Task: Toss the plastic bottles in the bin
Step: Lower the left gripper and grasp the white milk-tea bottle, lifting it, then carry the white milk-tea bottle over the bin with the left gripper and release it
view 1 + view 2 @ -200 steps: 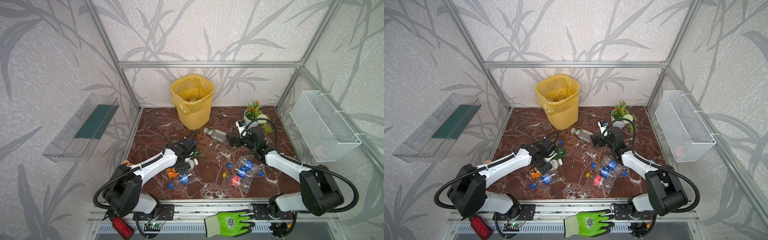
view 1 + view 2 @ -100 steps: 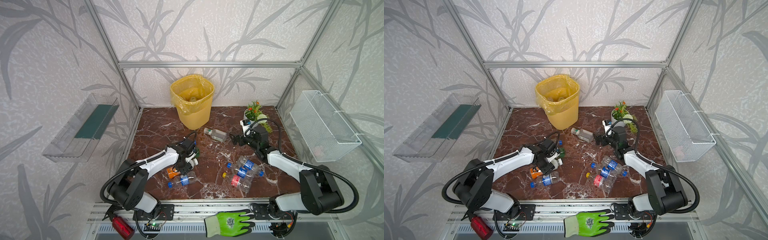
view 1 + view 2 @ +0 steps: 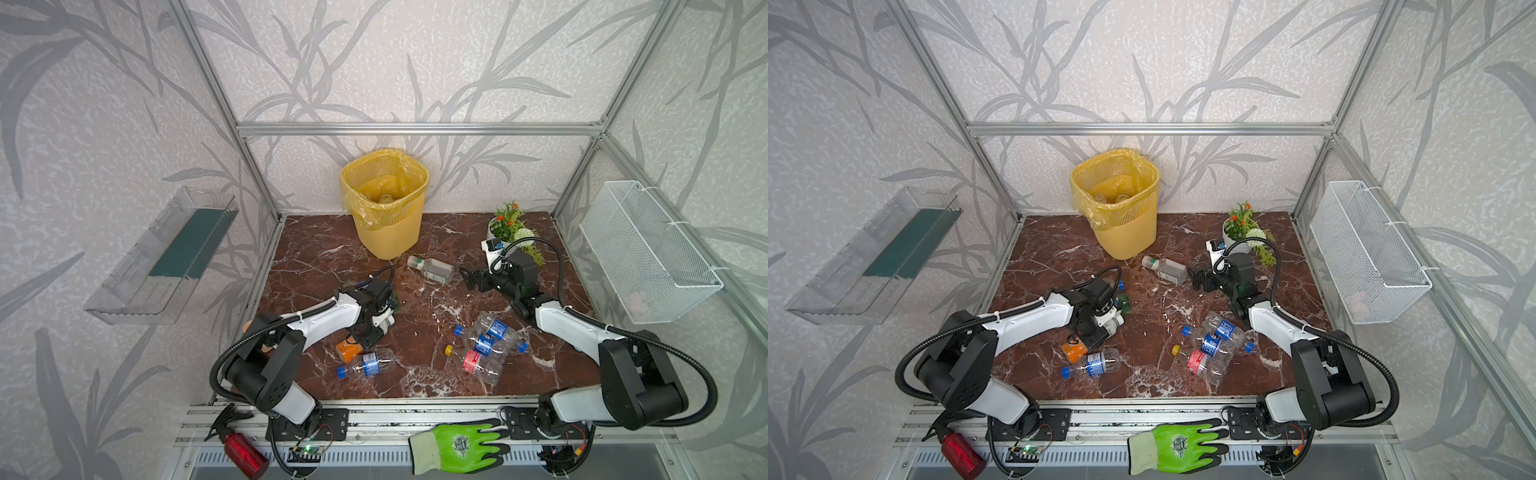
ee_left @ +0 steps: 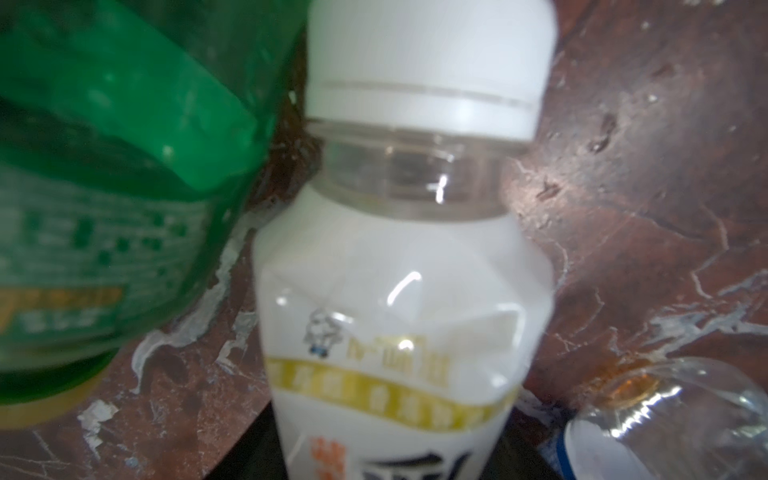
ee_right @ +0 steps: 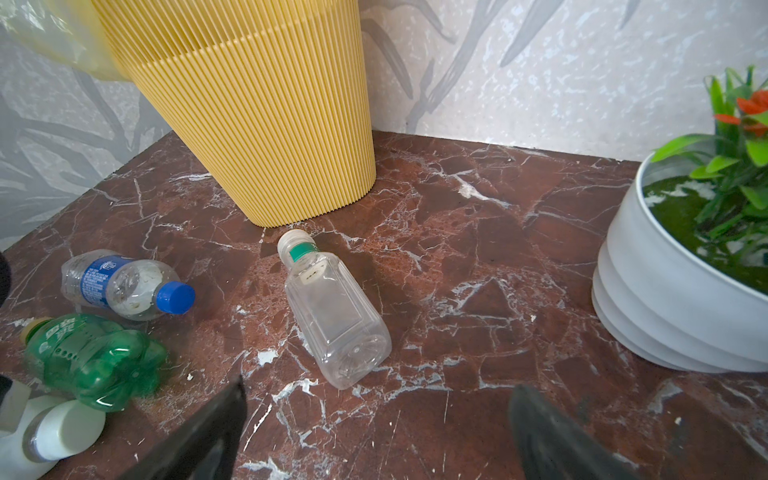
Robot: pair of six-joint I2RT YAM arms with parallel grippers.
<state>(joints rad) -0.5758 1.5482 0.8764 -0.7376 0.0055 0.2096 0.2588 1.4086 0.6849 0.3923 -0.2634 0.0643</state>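
Marbled red-brown floor lines a walled cell in both top views. The yellow bin stands at the back. Your left gripper sits low over a white bottle at mid-left. Your right gripper points at a clear bottle lying just in front of the bin. Other bottles lie scattered near the front edge.

Left wrist view: the white bottle fills the frame, cap at the top of the view, with a green bottle close beside it. No fingers show clearly, so you cannot tell whether they grip it.

Right wrist view: both fingers stand wide apart and empty. The clear bottle lies ahead of them on its side, base toward you, cap near the bin's foot.

The bottles look empty, so judge them light, thin-walled and slick, likely to dent and roll. Take each one across the middle of its body, not by the cap.
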